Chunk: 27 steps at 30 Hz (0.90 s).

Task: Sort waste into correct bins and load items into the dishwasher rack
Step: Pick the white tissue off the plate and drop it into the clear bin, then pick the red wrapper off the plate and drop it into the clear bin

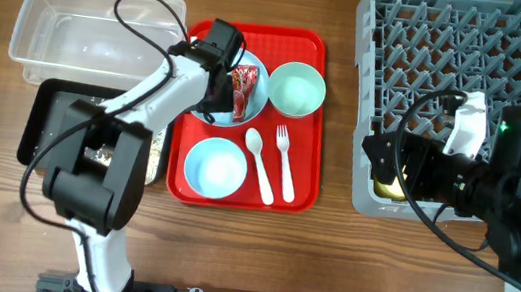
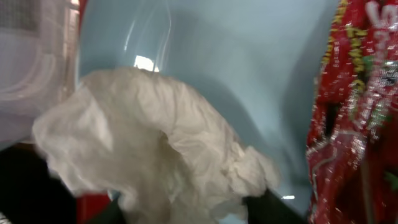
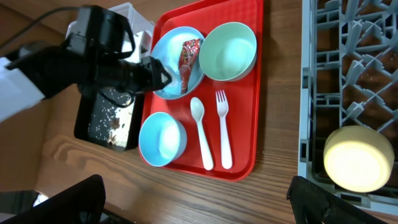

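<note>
Left gripper (image 3: 160, 78) at pale blue round plate (image 1: 251, 110), mid-counter. Cannot tell if pinching crumpled white tissue (image 2: 149, 143). Weak pinch risks tissue dropping short of clear plastic tub (image 1: 55, 23), far-left corner, or dragging crinkled red-and-white wrapper (image 2: 360, 112). Right gripper (image 3: 199, 202) wide, empty.

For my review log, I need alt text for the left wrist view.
Crumpled white tissue fills the lower left of this close-up, against a pale blue plate. A crinkled red wrapper runs down the right edge.
</note>
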Each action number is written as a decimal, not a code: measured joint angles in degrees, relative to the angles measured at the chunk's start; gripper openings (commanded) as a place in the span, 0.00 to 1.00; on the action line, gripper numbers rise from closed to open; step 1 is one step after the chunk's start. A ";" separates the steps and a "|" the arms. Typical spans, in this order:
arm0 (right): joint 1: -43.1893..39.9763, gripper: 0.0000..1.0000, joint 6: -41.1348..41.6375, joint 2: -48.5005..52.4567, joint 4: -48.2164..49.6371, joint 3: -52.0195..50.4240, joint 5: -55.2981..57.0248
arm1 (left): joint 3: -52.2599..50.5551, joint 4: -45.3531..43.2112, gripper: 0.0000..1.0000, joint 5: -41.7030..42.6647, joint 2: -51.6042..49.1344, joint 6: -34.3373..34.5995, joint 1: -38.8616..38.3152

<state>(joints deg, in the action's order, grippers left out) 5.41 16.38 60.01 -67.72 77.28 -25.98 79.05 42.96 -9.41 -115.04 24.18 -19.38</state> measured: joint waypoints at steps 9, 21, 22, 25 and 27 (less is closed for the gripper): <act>0.00 0.96 -0.04 0.00 0.02 0.00 0.00 | 6.27 9.38 0.04 0.61 2.34 -0.61 0.00; 0.00 0.96 -0.04 0.00 -0.02 0.00 0.00 | 16.39 8.22 0.49 -4.33 18.29 -2.64 9.09; 0.00 0.96 -0.04 0.00 -0.04 0.00 0.00 | 16.39 7.80 0.52 -4.63 17.25 -2.64 10.49; 0.00 0.96 -0.04 0.00 -0.02 0.00 0.00 | 16.22 5.88 0.66 -4.70 13.68 -2.89 13.11; 0.00 0.96 -0.04 0.00 -0.09 0.00 0.00 | 15.80 5.42 0.67 -3.87 11.74 -2.78 14.23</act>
<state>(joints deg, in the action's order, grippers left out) 5.41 16.34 60.01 -67.81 77.28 -25.98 94.85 48.38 -13.28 -103.31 21.41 -5.15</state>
